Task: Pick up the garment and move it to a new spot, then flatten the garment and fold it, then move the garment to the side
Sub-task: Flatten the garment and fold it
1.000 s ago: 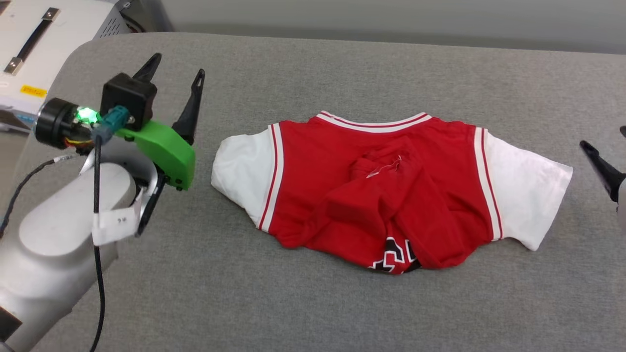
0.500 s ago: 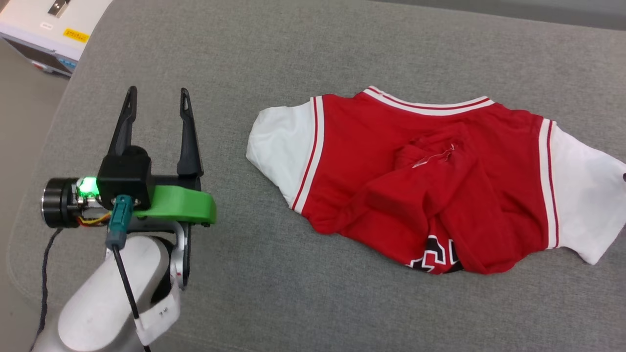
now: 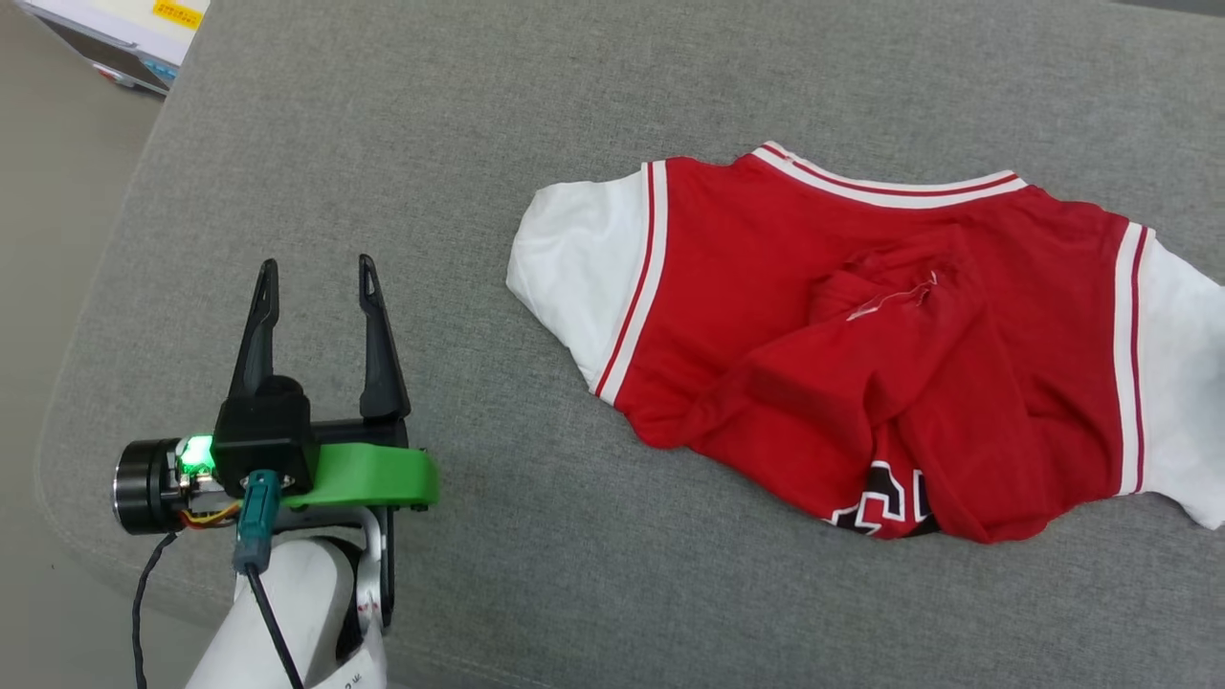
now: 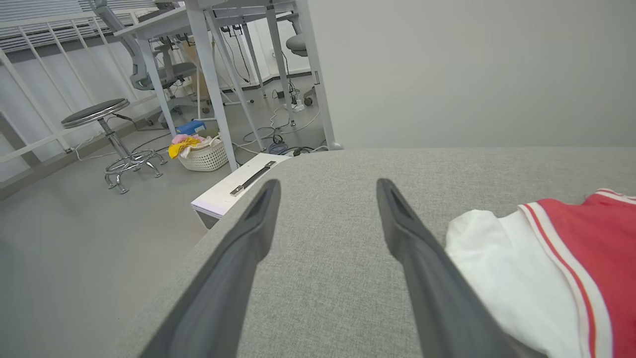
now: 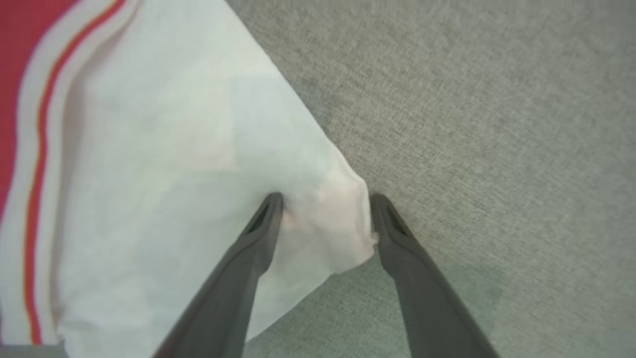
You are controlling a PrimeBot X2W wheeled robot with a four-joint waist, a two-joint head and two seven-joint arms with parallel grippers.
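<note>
Grey fabric worktop (image 3: 574, 115), red garment (image 3: 766, 287) crumpled on its right half

The garment lay with its hem bunched up over the body; its shift across the head view came from the camera, not the cloth. The left claw (image 3: 317, 266) had drawn back to the near left, fully open and holding nothing, well apart from the left sleeve. The right claw (image 5: 325, 199) had come down astride the right sleeve's corner (image 5: 343, 219), jaws wide and not yet pinched. The pickup looked about to begin.
</note>
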